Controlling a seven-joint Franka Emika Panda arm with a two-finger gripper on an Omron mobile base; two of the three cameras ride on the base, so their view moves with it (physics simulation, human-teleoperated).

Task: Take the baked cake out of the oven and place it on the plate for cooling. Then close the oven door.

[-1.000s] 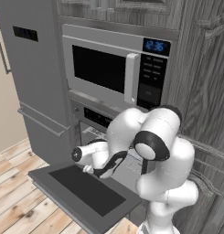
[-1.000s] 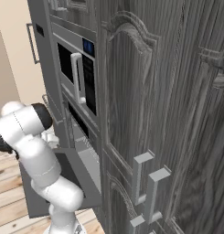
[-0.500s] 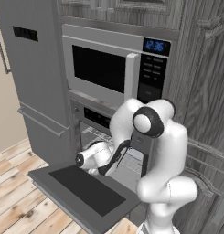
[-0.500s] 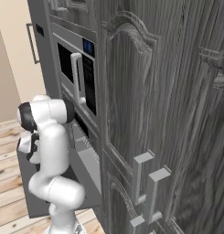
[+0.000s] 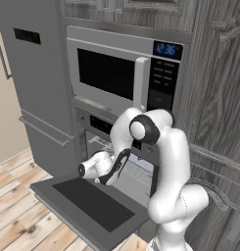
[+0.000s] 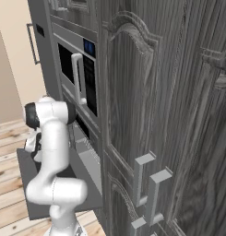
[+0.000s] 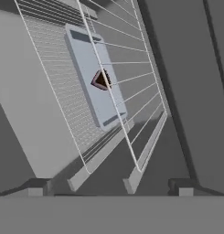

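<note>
here the arm has swung toward the oven [image 5: 116, 157], its door [image 5: 87, 206] lying flat open. the gripper [image 7: 111, 185], jaws wide and empty, now faces the cake [image 7: 102, 80] on its tray [image 7: 95, 82] behind the wire rack [image 7: 127, 91]; the reach is beginning.

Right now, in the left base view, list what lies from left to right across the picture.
Tall grey unit with the vertical handle → microwave → wood-grain cabinet.
</note>
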